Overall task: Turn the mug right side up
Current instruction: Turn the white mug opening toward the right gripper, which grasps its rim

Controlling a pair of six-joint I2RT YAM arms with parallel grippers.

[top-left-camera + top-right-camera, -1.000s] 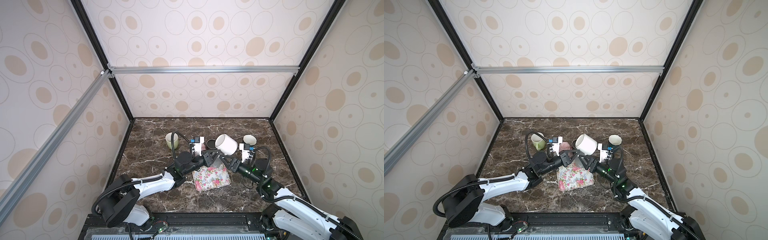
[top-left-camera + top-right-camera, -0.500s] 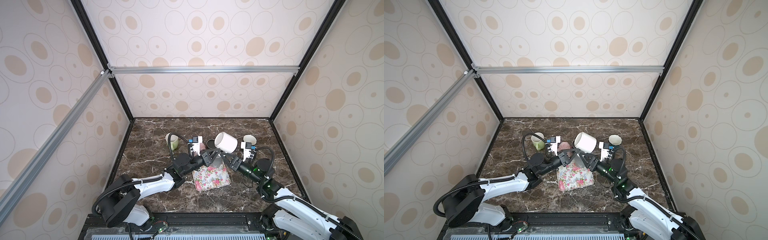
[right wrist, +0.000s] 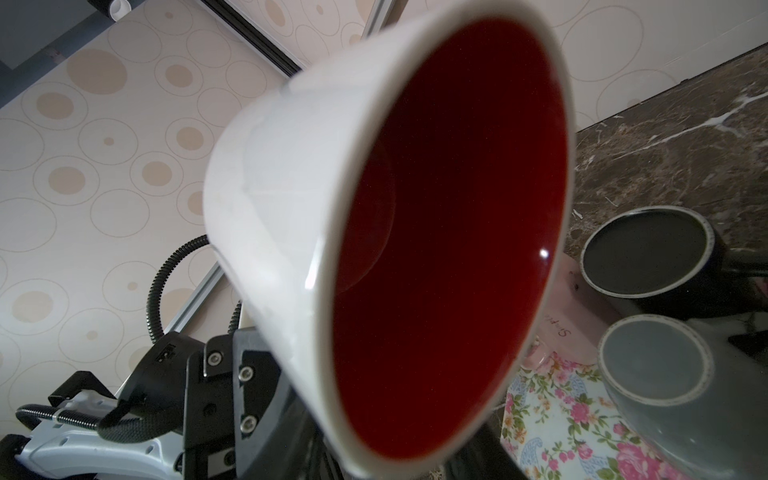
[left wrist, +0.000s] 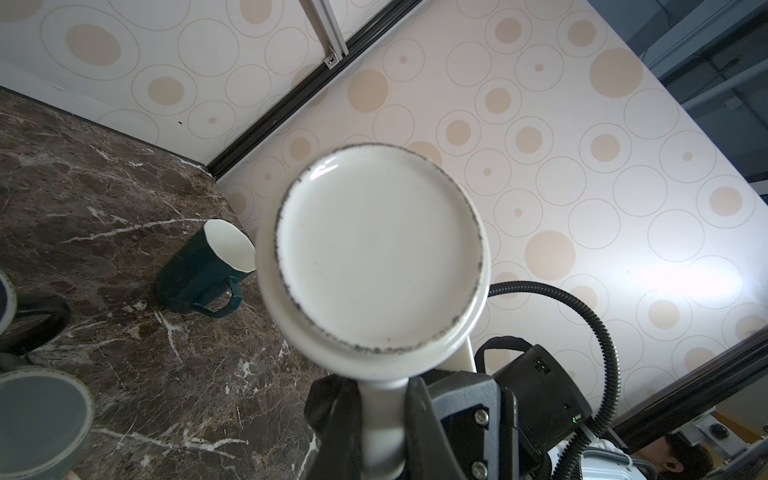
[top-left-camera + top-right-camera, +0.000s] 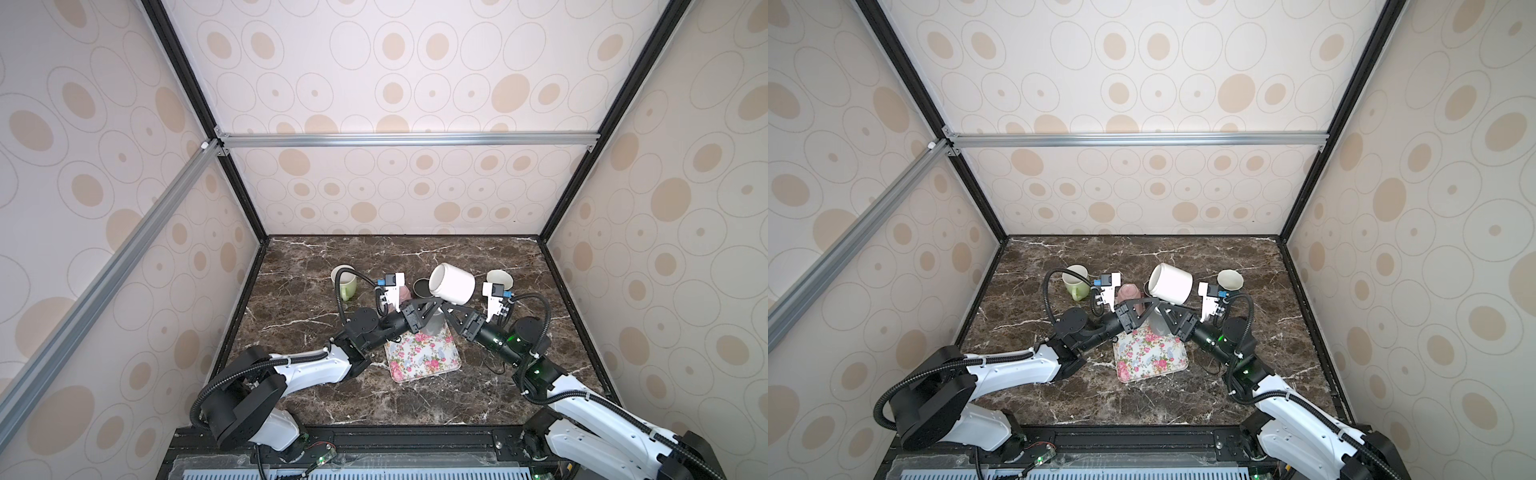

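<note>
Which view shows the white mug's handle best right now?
Left wrist view: the handle sits close up, clamped in the left pincer, next to the base of the white mug. Both top views show only the mug's side, handle hidden underneath. The right wrist view shows its red interior, no handle.

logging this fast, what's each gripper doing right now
left gripper: closed on the white mug by its handle.
right gripper: at the white mug's rim; cannot tell if its fingers grip it.
</note>
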